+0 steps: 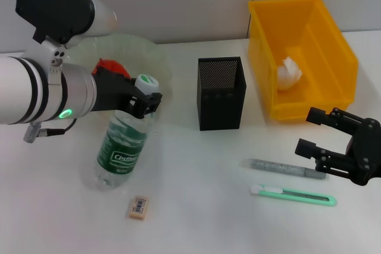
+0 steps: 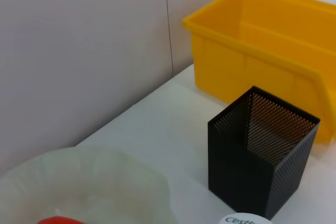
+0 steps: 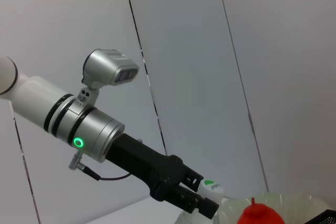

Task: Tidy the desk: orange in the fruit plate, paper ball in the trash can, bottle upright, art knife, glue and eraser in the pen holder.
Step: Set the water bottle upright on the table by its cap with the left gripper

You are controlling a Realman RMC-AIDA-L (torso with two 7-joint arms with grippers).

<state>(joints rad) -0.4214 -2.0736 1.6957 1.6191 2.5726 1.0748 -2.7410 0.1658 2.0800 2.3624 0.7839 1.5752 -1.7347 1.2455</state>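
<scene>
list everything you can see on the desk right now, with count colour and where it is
bottle: 1, clear with green label and white cap, tilted at front left, held at the neck
fruit plate: 1, translucent pale, back left behind the bottle
orange: 1, orange-red, in the fruit plate, partly hidden
pen holder: 1, black mesh, centre
trash can: 1, yellow bin, back right
paper ball: 1, white, inside the trash can
glue: 1, grey stick, lying front right
art knife: 1, mint green, lying nearer than the glue
eraser: 1, tan, front left, nearer than the bottle
left gripper: 1, black, closed on the bottle neck
right gripper: 1, black, open, above the table at right
</scene>
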